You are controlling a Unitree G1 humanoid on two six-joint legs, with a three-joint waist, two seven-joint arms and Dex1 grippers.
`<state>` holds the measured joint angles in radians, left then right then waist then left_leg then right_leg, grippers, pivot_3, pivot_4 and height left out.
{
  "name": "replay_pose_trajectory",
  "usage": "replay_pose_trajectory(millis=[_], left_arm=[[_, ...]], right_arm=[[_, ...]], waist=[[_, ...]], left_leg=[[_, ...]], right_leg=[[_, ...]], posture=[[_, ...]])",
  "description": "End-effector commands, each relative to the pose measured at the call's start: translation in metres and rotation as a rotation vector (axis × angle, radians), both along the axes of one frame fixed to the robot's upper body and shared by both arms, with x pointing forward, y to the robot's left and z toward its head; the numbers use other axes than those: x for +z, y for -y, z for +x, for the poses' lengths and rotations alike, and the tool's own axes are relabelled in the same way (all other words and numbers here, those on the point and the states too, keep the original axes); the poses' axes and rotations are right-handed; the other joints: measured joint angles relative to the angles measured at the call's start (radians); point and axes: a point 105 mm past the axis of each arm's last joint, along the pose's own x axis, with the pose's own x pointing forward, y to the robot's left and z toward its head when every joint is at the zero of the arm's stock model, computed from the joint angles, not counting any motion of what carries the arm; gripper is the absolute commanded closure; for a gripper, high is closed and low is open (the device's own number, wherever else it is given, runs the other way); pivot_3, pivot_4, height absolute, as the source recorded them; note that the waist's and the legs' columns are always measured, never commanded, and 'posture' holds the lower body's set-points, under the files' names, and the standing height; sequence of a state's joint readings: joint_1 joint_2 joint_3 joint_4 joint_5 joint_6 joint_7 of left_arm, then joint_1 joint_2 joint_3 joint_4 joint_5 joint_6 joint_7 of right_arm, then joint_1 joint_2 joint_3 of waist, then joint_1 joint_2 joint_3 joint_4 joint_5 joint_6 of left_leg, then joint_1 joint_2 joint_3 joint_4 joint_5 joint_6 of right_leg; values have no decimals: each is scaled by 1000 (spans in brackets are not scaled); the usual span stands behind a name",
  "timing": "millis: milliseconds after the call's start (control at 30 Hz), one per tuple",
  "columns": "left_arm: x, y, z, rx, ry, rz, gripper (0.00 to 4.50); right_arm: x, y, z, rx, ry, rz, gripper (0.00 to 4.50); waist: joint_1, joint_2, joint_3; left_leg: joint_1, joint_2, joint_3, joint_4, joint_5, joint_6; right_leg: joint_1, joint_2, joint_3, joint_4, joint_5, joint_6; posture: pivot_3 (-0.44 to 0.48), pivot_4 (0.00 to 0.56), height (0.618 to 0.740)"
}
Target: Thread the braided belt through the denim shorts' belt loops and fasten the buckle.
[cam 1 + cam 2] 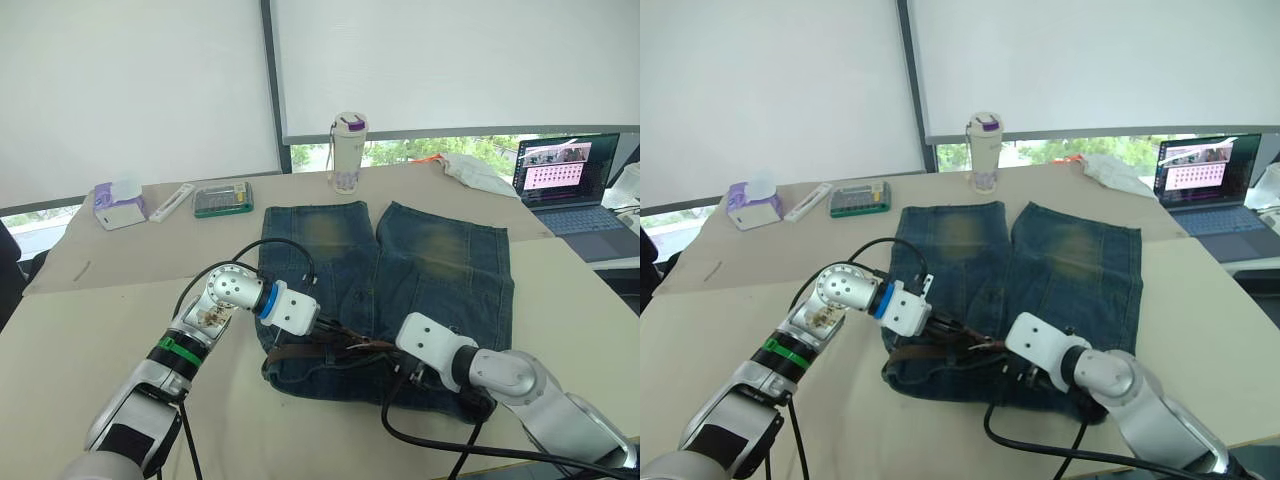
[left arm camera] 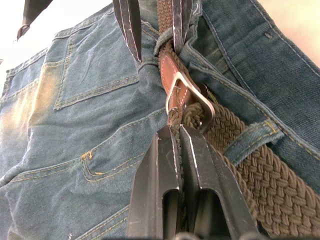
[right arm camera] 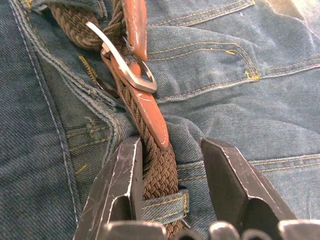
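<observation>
Left gripper [image 2: 176, 131] clamped on braided belt [image 2: 260, 175] beside the buckle [image 2: 192, 100].
Right gripper [image 3: 170, 150] spread, straddling belt (over a belt loop [image 3: 165, 202]) on denim shorts [image 1: 440, 260].

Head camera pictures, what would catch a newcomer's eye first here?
The denim shorts spread flat on the table, legs pointing away from the robot, with both arms meeting at the waistband. There the left gripper pinches the braided belt right at the silver buckle, while the right gripper sits open around the belt beside a belt loop. A laptop glows at the far right.
</observation>
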<state>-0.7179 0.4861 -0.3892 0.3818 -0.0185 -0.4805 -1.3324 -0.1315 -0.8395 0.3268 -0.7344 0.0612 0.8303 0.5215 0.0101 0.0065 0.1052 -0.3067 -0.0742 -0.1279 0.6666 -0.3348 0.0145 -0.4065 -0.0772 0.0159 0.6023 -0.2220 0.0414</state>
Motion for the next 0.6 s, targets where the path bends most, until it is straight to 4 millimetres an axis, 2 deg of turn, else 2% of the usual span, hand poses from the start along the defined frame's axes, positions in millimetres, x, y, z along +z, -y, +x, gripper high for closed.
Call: replay_pose_trajectory(millis=[33, 167, 200, 367, 600], left_arm=[[7, 3, -1, -11, 35, -9, 4500], [6, 3, 0, -8, 39, -3, 4500], [6, 2, 0, -7, 40, 1, 4500], [6, -2, 2, -2, 48, 21, 4500], [10, -7, 8, -13, 67, 50, 4500]], right_arm=[[10, -12, 3, 57, 58, 19, 3012], [8, -18, 5, 86, 62, 13, 4307], [8, -19, 5, 94, 69, 15, 4409], [11, -19, 5, 93, 69, 46, 4409], [18, -9, 6, 76, 99, 36, 4409]], waist=[[-1, 0, 0], [-2, 0, 0], [-2, 0, 0], [-2, 0, 0], [0, 0, 0]], left_leg=[[0, 0, 0, 0, 0, 0], [0, 0, 0, 0, 0, 0], [0, 0, 0, 0, 0, 0], [0, 0, 0, 0, 0, 0], [0, 0, 0, 0, 0, 0]], right_leg=[[0, 0, 0, 0, 0, 0], [0, 0, 0, 0, 0, 0], [0, 0, 0, 0, 0, 0], [0, 0, 0, 0, 0, 0], [-1, 0, 0, 0, 0, 0]], posture=[[0, 150, 740], [0, 150, 740], [0, 150, 740], [0, 150, 740], [0, 150, 740]])
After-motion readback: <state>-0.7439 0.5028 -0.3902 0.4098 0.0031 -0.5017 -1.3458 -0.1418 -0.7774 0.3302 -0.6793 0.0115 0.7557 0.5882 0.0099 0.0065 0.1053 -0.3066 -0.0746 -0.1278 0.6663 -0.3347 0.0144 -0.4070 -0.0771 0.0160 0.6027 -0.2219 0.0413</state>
